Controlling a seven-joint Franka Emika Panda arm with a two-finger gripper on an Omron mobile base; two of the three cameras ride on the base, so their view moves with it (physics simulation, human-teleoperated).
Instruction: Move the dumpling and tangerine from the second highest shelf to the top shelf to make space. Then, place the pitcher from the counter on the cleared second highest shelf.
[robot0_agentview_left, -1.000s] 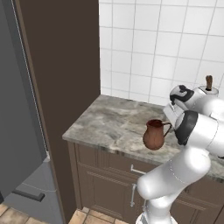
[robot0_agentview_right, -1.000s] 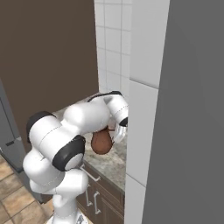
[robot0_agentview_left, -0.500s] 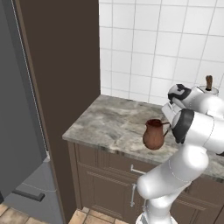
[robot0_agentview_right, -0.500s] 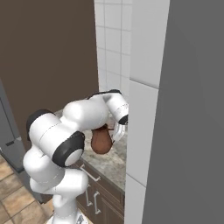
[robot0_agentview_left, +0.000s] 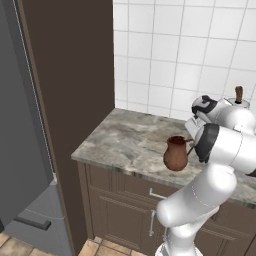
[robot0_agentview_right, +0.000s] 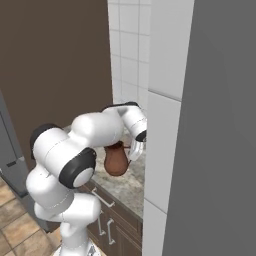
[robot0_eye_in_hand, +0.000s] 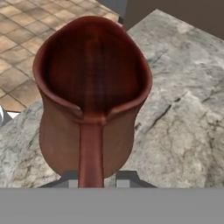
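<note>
Now the jaws (robot0_eye_in_hand: 92, 178) stand nearly closed, and in the hand view their two tips (robot0_eye_in_hand: 68, 178) sit tight on either side of the jug's handle (robot0_eye_in_hand: 91, 153), which runs straight down between them. So the jaws have pinched in on that handle; whether the tips actually press against it the hand view cannot quite settle, since only their tops show above the lower edge.

The jug (robot0_agentview_left: 176, 153) stands upright on the bench (robot0_agentview_left: 125, 140), close to its front edge and about midway along the stretch that shows in the left base view, with its handle turned toward the robot's wrist. Its flared mouth (robot0_eye_in_hand: 92, 65) opens toward the hand camera, the round belly below it resting on the marbled stone. In the right base view the jug (robot0_agentview_right: 116, 159) stands partly hidden behind the white forearm, the hand just beside it on the wall side. A tall dark brown panel (robot0_agentview_left: 70, 90) borders the bench at its left end, and white tiles (robot0_agentview_left: 175, 55) cover the wall behind.

Compared with a second ago, the arm has barely shifted and the jug stands where it stood; the change is in the jaws, which were spread wide then and have since drawn together around the handle.
</note>
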